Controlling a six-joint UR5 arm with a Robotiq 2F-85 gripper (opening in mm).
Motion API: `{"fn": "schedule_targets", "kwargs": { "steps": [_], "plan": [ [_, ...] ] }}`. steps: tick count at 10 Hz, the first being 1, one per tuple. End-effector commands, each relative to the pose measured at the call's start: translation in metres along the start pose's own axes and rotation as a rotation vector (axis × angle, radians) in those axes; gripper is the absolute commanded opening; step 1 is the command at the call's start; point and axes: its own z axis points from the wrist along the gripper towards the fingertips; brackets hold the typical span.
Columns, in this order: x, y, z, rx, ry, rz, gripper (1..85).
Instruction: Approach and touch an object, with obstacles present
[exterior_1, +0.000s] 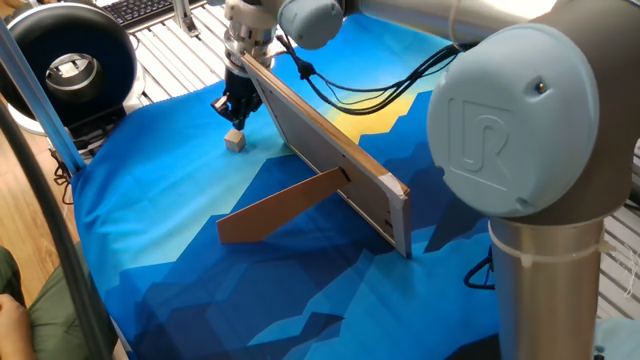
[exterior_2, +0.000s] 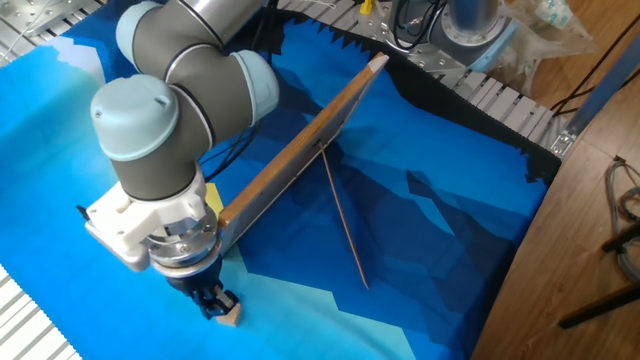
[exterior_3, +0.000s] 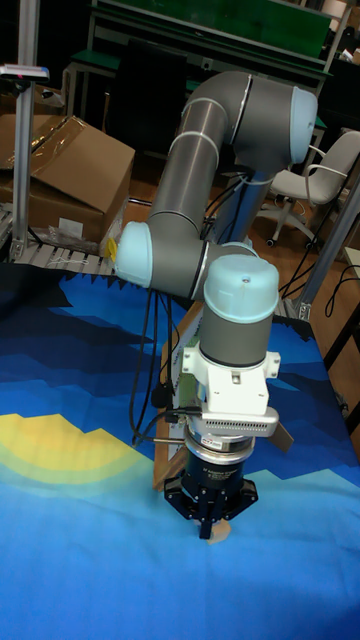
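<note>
The object, a tiny tan wooden cube, lies on the blue cloth just off the far end of the obstacles. My gripper points straight down over it, fingers shut together with nothing held. In the other fixed view the fingertips meet the cube at its edge. The tall view shows the gripper partly hiding the cube. The obstacles are a long grey-faced board standing on edge and a brown plank propping it. From the other side I see the board and the thin plank.
A black round device sits beyond the cloth's left corner on the slatted aluminium table. Black cables trail from the wrist over the board. A cardboard box stands behind the table. The arm's base fills the right.
</note>
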Motion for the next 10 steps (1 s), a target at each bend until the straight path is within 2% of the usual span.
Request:
{"fn": "schedule_targets", "kwargs": {
  "steps": [1,3,4,6,7,10],
  "plan": [
    [-0.008,-0.027,-0.014,0.09,0.02,-0.036,1.0],
    [-0.019,-0.053,-0.03,0.145,0.027,-0.103,1.0],
    [-0.022,-0.062,-0.039,0.157,0.035,-0.127,1.0],
    [-0.016,-0.069,-0.055,0.173,0.045,-0.141,1.0],
    [-0.008,-0.083,-0.071,0.215,0.065,-0.169,1.0],
    [0.032,-0.088,-0.109,0.204,0.096,-0.136,1.0]
  ]
}}
